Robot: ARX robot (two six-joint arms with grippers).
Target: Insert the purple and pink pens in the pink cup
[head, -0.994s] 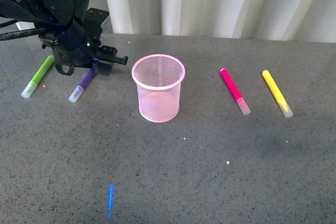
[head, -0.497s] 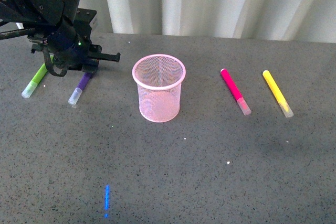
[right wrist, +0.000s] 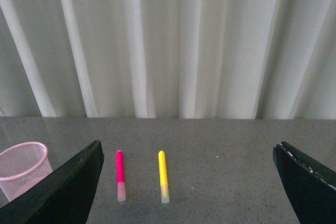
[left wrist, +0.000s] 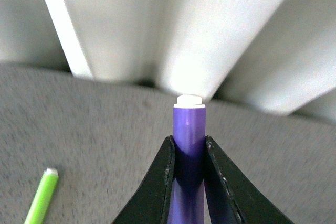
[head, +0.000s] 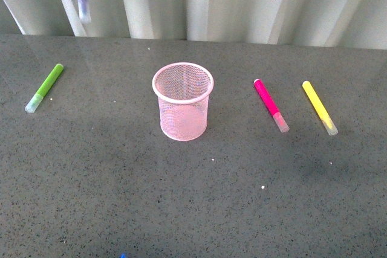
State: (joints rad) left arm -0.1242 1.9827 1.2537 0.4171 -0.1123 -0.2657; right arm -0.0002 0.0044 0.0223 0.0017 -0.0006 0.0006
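Left end effector (left wrist: 189, 141): clenched on the purple pen (left wrist: 189, 124), one black finger pressed to each side of the barrel, pale pen end protruding past the fingertips. From the front, shows as a blurred streak at the far upper left, nearly upright, pale end downward, high above the surface (head: 242, 203) and against the white curtain (head: 242, 4). Well apart from the pink cup (head: 181, 116), to its left and farther back.

Right end effector (right wrist: 189, 144): released, fingers spread wide, grasping nothing, raised above the surface and facing the curtain.

Pink cup: upright near the middle of the surface, mouth open, with nothing visible inside through the mesh. Nothing lying against its wall.

Pink pen (head: 270, 105): flat on the surface to the right of the cup, apart from it, clear cap toward the near edge.

Other items:
- Yellow marker (head: 319, 107): flat, just right of the pink pen, roughly parallel, not touching it.
- Green marker (head: 44, 87): flat at the far left, well apart from the cup, pale cap toward the near edge.

Between held pen and cup mouth: open air only, no item in the way.
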